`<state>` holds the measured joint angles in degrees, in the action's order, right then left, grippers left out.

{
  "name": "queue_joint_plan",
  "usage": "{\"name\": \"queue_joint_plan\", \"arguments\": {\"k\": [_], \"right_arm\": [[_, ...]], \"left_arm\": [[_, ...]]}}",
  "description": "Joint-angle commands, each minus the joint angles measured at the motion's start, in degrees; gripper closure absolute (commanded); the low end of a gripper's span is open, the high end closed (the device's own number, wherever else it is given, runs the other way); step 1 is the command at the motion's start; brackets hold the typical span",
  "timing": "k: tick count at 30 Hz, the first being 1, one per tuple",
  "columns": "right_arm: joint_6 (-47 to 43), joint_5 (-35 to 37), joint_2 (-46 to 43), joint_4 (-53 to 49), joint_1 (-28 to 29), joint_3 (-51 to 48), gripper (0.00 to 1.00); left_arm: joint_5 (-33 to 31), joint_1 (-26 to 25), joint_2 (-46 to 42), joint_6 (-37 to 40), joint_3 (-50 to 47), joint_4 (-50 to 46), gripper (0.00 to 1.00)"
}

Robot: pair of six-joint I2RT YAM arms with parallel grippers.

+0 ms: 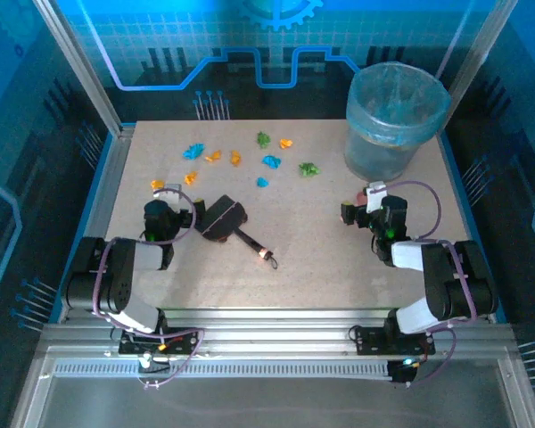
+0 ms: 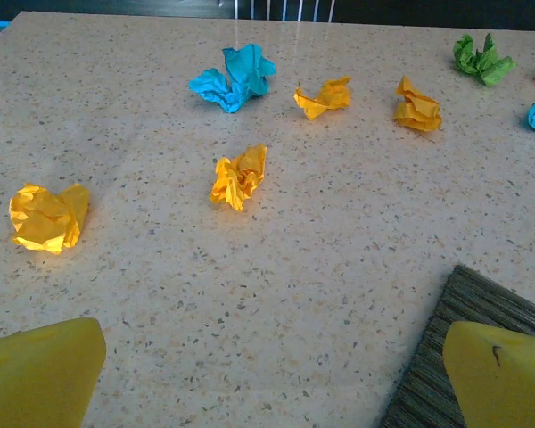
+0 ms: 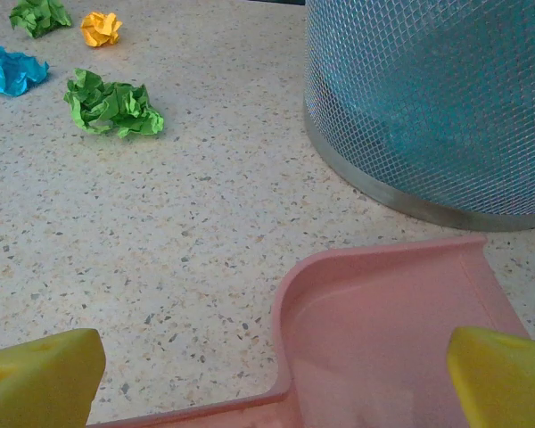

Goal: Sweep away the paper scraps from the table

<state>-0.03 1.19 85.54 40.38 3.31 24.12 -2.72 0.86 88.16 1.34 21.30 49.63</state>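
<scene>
Paper scraps in orange, blue and green lie spread over the far half of the speckled beige table (image 1: 312, 241): orange scraps (image 2: 239, 176) (image 2: 47, 217), blue ones (image 2: 234, 76), green ones (image 2: 481, 59) (image 3: 112, 104). In the top view they lie in a band (image 1: 270, 161). My left gripper (image 1: 175, 212) (image 2: 272, 374) stands open low over bare table, short of the scraps, its yellow fingertips (image 2: 40, 374) wide apart. My right gripper (image 1: 370, 207) (image 3: 272, 374) is open too, just over the near corner of the pink dustpan (image 3: 401, 339), its fingertips (image 3: 504, 379) not touching it.
A dark brush (image 1: 223, 217) lies just right of the left gripper, its bristles (image 2: 481, 348) close by and its handle (image 1: 257, 248) pointing toward the near edge. A blue mesh bin (image 1: 394, 120) (image 3: 437, 98) stands at the back right, close behind the dustpan.
</scene>
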Motion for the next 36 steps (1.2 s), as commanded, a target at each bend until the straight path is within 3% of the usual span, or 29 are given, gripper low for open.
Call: {"name": "queue_joint_plan", "arguments": {"k": [1, 36], "right_arm": [[-0.7, -0.3, 0.8, 1.5, -0.6, 1.4, 0.00], [-0.6, -0.7, 0.7, 1.5, -0.7, 1.4, 0.00]], "left_arm": [[1.2, -0.3, 0.5, -1.3, 1.2, 1.6, 0.01], [3.1, 0.5, 0.5, -1.7, 1.3, 1.4, 0.01]]}}
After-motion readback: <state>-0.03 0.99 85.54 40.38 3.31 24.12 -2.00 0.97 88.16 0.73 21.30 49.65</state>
